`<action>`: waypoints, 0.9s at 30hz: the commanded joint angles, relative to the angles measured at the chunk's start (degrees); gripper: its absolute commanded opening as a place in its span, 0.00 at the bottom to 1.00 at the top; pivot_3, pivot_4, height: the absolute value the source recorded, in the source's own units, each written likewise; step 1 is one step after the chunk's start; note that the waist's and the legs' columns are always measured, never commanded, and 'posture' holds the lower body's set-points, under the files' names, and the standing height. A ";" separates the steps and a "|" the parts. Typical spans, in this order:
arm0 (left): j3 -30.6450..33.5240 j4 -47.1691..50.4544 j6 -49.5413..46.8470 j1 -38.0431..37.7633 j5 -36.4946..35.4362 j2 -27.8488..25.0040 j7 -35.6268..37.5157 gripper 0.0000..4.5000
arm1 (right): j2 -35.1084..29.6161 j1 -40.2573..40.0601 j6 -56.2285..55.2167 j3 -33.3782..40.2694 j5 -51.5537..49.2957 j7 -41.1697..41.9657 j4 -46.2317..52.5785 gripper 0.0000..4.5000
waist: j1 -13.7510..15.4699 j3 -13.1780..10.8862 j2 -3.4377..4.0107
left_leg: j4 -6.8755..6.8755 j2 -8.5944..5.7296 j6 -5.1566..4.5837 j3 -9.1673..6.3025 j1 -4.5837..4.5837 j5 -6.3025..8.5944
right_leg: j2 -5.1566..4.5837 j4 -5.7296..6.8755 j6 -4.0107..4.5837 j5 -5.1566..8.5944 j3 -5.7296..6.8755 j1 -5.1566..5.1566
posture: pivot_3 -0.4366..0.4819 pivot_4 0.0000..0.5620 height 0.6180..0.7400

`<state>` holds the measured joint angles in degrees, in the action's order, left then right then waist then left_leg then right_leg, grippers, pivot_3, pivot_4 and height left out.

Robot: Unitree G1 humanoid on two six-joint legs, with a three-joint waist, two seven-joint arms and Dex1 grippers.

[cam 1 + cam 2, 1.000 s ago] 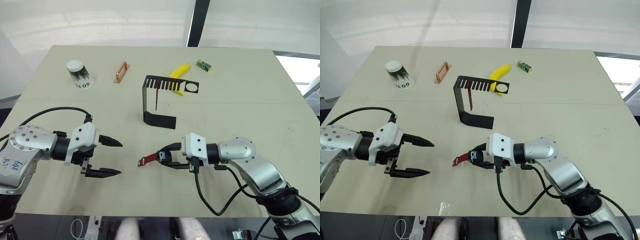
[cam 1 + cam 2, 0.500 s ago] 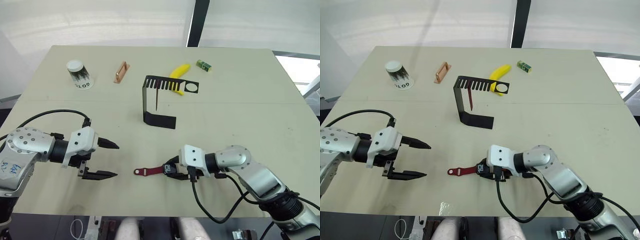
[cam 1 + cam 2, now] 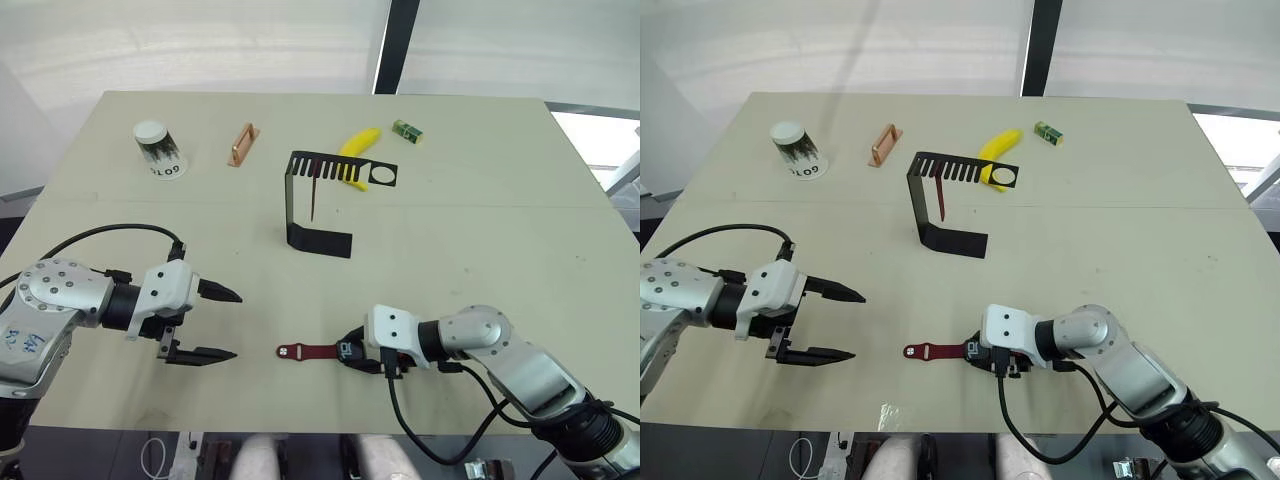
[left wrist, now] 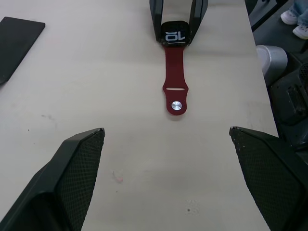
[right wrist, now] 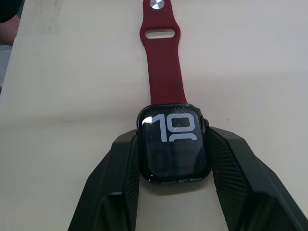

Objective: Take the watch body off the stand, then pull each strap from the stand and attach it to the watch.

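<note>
My right hand (image 5: 174, 159) pinches the watch body (image 5: 174, 143), one strap (image 5: 163, 72) attached, flat on the surface (image 3: 480, 240); my left hand (image 3: 222, 324) is spread.

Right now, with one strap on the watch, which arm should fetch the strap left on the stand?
Left. The left gripper is open and empty, while the right gripper is shut on the watch body. The second strap hangs from the stand.

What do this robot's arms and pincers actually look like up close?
Both arms are rounded silver-grey metal ending in a white block at the wrist. The left gripper and right gripper each have two black tapered fingers with finely textured pads. A black cable loops along each arm, and blue handwriting marks the left one.
</note>
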<state>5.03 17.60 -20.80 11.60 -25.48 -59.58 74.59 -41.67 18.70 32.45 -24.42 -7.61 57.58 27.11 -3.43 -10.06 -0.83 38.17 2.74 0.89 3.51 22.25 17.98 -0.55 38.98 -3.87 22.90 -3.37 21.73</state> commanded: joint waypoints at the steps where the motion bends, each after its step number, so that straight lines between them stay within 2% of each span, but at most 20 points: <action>1: -0.11 0.99 1.00 0.58 0.05 0.28 -0.04 1.00 | -0.72 0.04 -0.03 1.29 0.08 -0.37 3.15 0.77 | 0.03 0.00 0.00 | 0.00 0.00 0.00 0.00 0.00 0.00 | 0.00 0.00 0.00 0.00 0.00 0.00 | 0.48 0.27 1.00; 3: -0.34 0.76 1.18 0.61 0.18 0.59 -0.23 1.00 | -1.28 0.14 0.17 2.60 -1.04 0.15 3.64 0.98 | 0.07 0.00 0.00 | 0.01 -0.01 0.00 0.00 0.00 0.00 | -0.01 0.00 0.00 0.00 0.00 0.00 | 0.48 0.27 1.00; 4: -0.23 0.77 1.25 0.33 0.10 0.70 -0.33 1.00 | -1.81 0.01 0.45 3.89 -2.20 0.65 4.07 0.99 | 0.07 0.00 0.00 | 0.01 -0.01 0.00 0.00 0.01 0.00 | -0.01 0.00 0.00 0.00 0.00 0.00 | 0.48 0.27 1.00; 9: 2.77 0.58 0.54 -2.61 -0.91 1.42 -2.67 1.00 | -5.28 -3.39 -0.12 14.50 -10.18 3.70 4.38 0.99 | 0.15 0.00 0.00 | 0.01 -0.01 -0.01 0.00 -0.01 0.01 | -0.01 -0.01 0.00 0.00 0.00 -0.05 | 0.48 0.27 1.00; 15: 14.76 0.87 -2.65 -13.24 -3.90 4.57 -8.33 1.00 | -10.02 -15.40 -2.58 33.67 -19.49 9.27 0.44 0.99 | 0.24 0.00 0.00 | -0.04 0.00 -0.04 -0.01 -0.05 0.02 | -0.01 -0.08 0.00 0.00 0.01 -0.12 | 0.48 0.27 1.00; 24: 30.56 -8.19 -1.96 -24.69 -1.86 6.88 -12.29 1.00 | -11.42 -26.92 -9.97 50.54 -18.55 9.98 -11.14 0.99 | 0.25 0.02 -0.03 | -0.02 -0.01 -0.21 0.01 -0.21 0.12 | 0.01 -0.32 0.00 0.00 -0.03 -0.27 | 0.48 0.27 1.00; 27: 33.15 -10.89 -0.76 -26.77 -1.17 6.28 -11.63 1.00 | -12.10 -29.85 -12.96 53.64 -17.52 11.00 -14.35 0.99 | 0.26 0.02 -0.04 | -0.06 -0.02 -0.20 0.02 -0.20 0.12 | -0.01 -0.38 0.01 0.00 -0.02 -0.26 | 0.48 0.27 1.00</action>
<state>35.52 7.17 -22.86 -14.65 -26.75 -52.64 62.67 -52.71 -10.76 21.57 26.29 -25.27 67.52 13.23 -3.17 -10.04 -0.87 38.11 2.72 0.68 3.53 22.05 18.10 -0.56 38.58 -3.86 22.90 -3.40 21.46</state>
